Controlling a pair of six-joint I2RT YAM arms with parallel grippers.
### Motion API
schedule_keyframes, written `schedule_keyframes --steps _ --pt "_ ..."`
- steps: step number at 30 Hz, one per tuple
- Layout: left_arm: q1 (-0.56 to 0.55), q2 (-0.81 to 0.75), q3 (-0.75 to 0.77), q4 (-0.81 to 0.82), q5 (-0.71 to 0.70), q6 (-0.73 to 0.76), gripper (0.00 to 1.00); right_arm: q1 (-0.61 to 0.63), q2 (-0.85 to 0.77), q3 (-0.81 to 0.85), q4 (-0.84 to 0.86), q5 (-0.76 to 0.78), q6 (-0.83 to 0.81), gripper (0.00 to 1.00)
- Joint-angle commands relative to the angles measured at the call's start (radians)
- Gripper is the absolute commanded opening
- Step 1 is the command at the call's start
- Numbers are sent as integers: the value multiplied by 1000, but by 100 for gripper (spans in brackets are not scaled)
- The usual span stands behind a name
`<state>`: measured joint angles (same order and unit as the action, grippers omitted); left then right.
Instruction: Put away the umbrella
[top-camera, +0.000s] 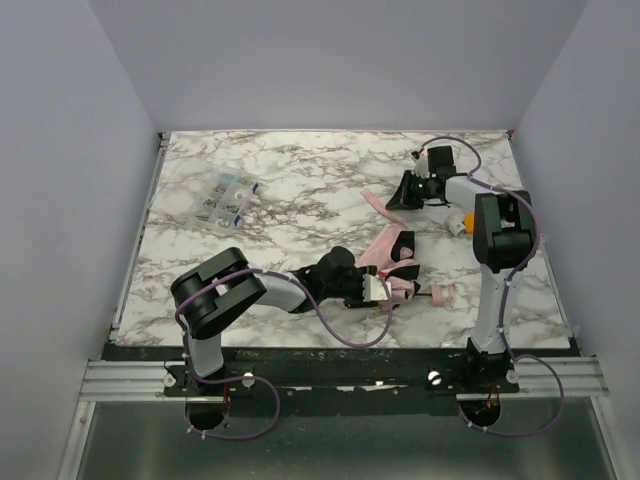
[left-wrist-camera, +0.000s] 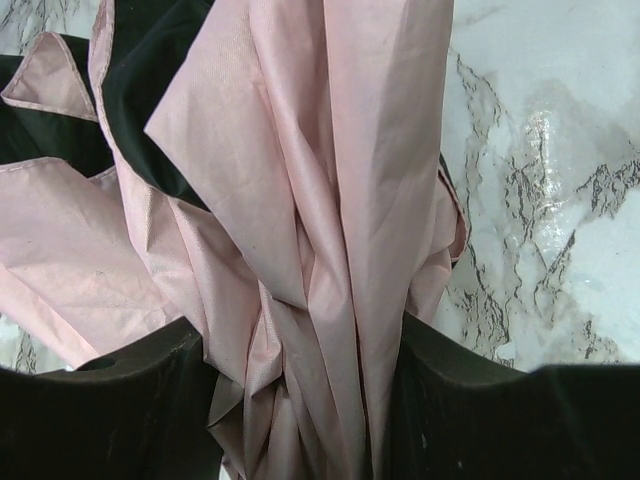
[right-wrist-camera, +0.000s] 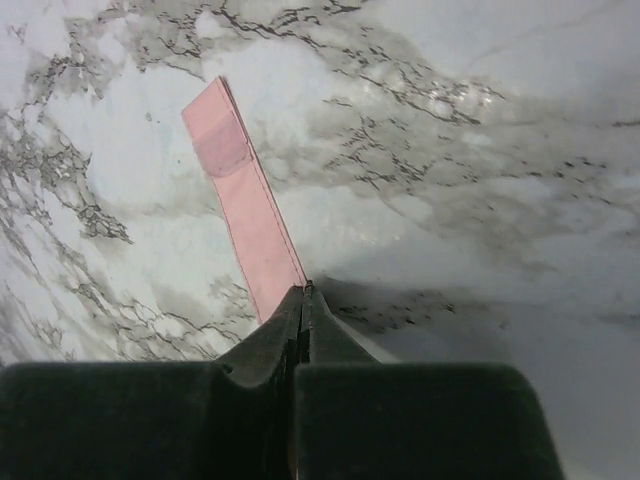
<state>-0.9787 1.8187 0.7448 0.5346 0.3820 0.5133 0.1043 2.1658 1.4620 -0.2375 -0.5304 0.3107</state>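
The umbrella (top-camera: 386, 244) lies collapsed on the marble table (top-camera: 300, 170) in front of the arms. Its small pink handle (top-camera: 441, 295) points right on a thin dark shaft. My left gripper (top-camera: 374, 286) is shut on the bunched pink fabric (left-wrist-camera: 320, 200). In the left wrist view that fabric fills the gap between both black fingers (left-wrist-camera: 140, 410). The pink strap (right-wrist-camera: 245, 205) stretches flat across the table. Its near end runs under the tips of my right gripper (right-wrist-camera: 307, 290), whose jaws are pressed together above it. In the top view the right gripper (top-camera: 398, 200) sits at the strap (top-camera: 374, 196), back right.
A clear plastic box (top-camera: 226, 200) with small compartments lies at the back left. A small orange object (top-camera: 468, 218) sits beside the right arm. Grey walls enclose the table on three sides. The table's right edge (top-camera: 545, 250) is close to the right arm.
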Motion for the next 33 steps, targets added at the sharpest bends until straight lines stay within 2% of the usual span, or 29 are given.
schedule_keyframes --steps 1,6,8,9,10,11,12,13,14,15,17,20,23,33 --pt "-12 63 -22 -223 -61 55 36 26 101 33 -90 -34 19 0" --pt "-16 63 -12 -241 -49 65 36 64 119 73 -71 -93 49 0" --pt "-15 68 -11 -245 -57 65 37 67 86 93 -64 -75 6 1" --pt "-15 70 -15 -241 -57 61 36 65 56 103 -61 -50 -36 4" --pt "-14 72 -21 -235 -58 57 37 65 28 109 -57 -36 -96 11" --pt "-14 76 -24 -230 -59 51 36 66 1 115 -48 -29 -139 24" --pt "-14 78 -30 -222 -61 42 36 66 -13 134 -73 -15 -202 43" --pt "-14 79 -37 -211 -60 36 36 66 -16 157 -113 -23 -255 54" --pt "-14 81 -39 -205 -62 28 36 66 -209 189 -156 -33 -314 64" --pt "-14 80 -42 -200 -65 21 36 66 10 224 -222 -43 -384 68" --pt "-14 80 -50 -187 -72 12 36 68 68 304 -344 -62 -498 74" --pt "-14 83 -56 -179 -81 5 36 81 134 382 -464 -33 -611 75" --pt "-14 88 -54 -179 -84 -2 37 114 146 386 -515 40 -686 75" --pt "-15 103 -45 -198 -81 -19 36 227 76 194 -433 232 -742 73"
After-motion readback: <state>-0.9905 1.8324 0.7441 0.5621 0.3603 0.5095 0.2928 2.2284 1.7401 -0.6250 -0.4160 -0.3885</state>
